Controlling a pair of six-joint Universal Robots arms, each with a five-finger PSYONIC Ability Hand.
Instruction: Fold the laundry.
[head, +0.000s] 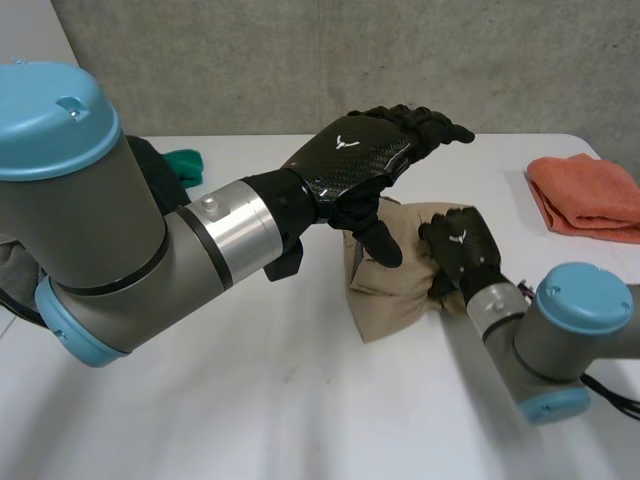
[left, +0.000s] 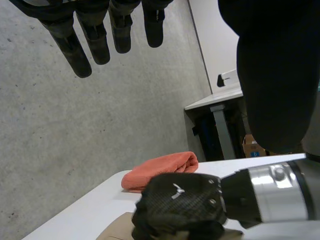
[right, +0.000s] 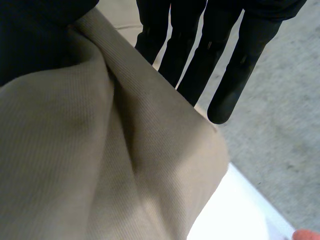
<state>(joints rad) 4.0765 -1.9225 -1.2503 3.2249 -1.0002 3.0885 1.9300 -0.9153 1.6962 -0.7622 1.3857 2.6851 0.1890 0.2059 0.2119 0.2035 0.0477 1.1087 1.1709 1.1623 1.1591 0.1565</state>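
A beige cloth lies bunched on the white table, a little right of centre. My right hand sits on its right edge, back upward, and the cloth rises in folds between its thumb and its straight fingers, pinched there. My left hand hovers above the cloth's left part with fingers straight and thumb pointing down, holding nothing. In the left wrist view its fingers hang free in the air above my right hand and a strip of the beige cloth.
A folded orange towel lies at the table's far right edge, also seen beyond my right hand. A green cloth and dark laundry sit at the back left, behind my left arm.
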